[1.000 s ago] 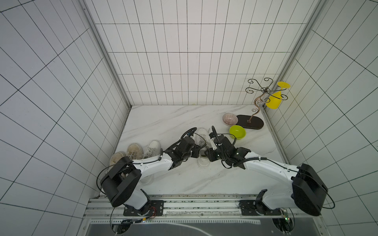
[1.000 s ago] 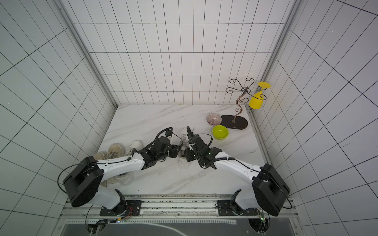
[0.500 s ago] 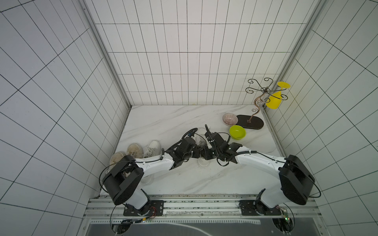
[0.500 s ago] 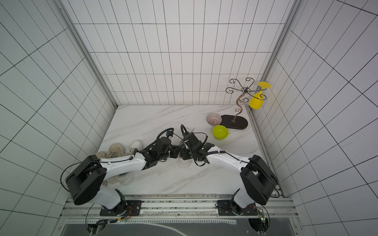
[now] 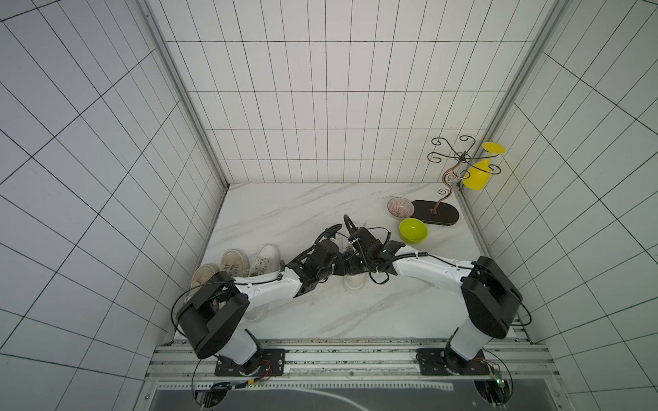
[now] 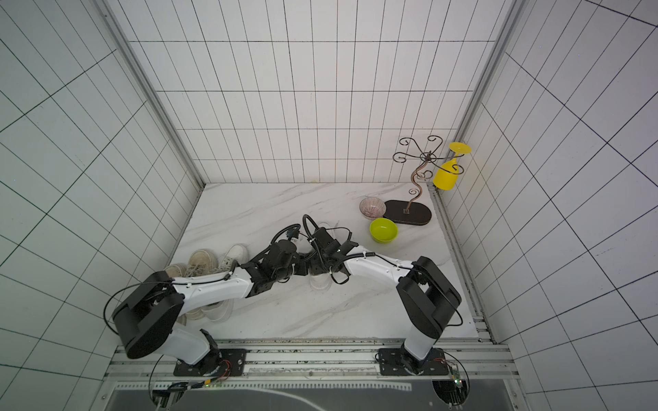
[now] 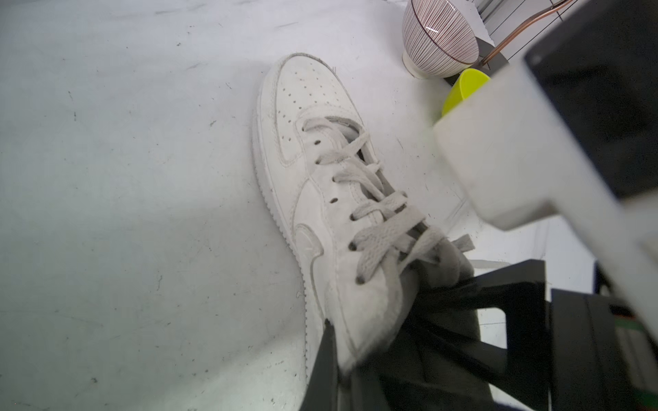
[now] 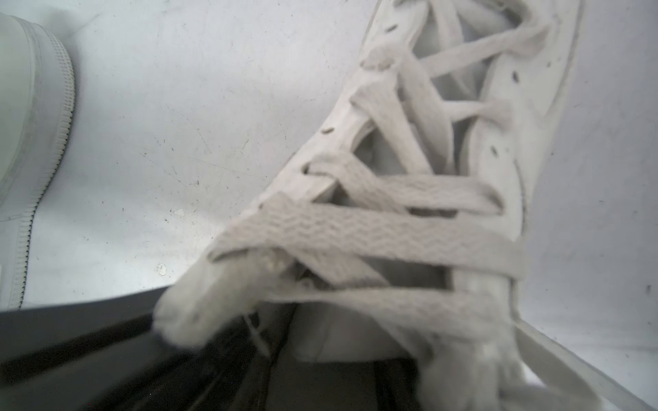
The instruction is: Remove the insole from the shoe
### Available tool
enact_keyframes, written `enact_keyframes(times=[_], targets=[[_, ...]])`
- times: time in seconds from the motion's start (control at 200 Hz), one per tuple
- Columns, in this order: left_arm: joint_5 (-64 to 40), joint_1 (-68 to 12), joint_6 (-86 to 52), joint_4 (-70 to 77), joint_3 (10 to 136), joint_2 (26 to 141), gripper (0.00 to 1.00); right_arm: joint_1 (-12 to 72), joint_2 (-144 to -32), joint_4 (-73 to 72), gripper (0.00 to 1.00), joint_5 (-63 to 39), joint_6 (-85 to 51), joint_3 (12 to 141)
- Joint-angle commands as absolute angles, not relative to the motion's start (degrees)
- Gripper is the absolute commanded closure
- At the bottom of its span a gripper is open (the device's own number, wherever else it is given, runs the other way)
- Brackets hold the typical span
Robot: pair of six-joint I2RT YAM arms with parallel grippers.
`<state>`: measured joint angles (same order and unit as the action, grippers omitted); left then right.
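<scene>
A white lace-up shoe [image 5: 353,283] [image 6: 319,283] lies mid-table, toe toward the back wall, mostly covered by both wrists. In the left wrist view the shoe [image 7: 313,160] shows from toe to collar. My left gripper [image 5: 340,271] [image 7: 350,359] is shut on its side wall by the collar, one finger outside and one inside. My right gripper [image 5: 357,265] [image 8: 320,373] sits at the shoe's opening behind the laces [image 8: 391,231]. Its jaws are blurred and dark, but they are part open. The insole is hidden inside the shoe.
Three pale sneakers [image 5: 249,259] stand in a row by the left wall, with another white shoe [image 5: 260,311] under my left arm. A green bowl [image 5: 413,230], a striped bowl [image 5: 400,208] and a wire stand [image 5: 434,211] holding a yellow glass [image 5: 477,176] fill the back right.
My left gripper has closed onto the shoe's side wall. My right gripper has shifted left over the shoe's opening, its elbow swinging in toward the middle.
</scene>
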<state>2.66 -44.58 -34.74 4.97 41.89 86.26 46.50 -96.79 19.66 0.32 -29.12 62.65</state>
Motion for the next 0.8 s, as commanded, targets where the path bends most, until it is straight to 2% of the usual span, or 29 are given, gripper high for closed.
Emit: enact_keyframes(times=[0.0,0.31,0.515,0.67,0.795], targets=[[3.54,-44.12,-36.59,6.28,39.64,85.03,1.0,46.69,-103.08,20.53,0.46,0.9,-29.26,60.27],[0.31,-44.14,-38.96,11.56,36.02,82.64,1.0,46.34,-115.75,19.99,0.49,7.81,-30.5,62.87],[-1.13,-44.13,-40.06,14.61,34.72,82.0,1.0,46.42,-121.8,21.0,0.54,8.53,-29.49,66.09],[-0.42,-44.17,-40.1,14.51,34.54,81.48,1.0,46.43,-122.31,20.53,0.61,8.09,-29.26,66.89],[0.6,-44.1,-39.79,13.7,34.69,80.95,1.0,46.33,-120.62,20.24,0.71,8.87,-29.33,66.66]])
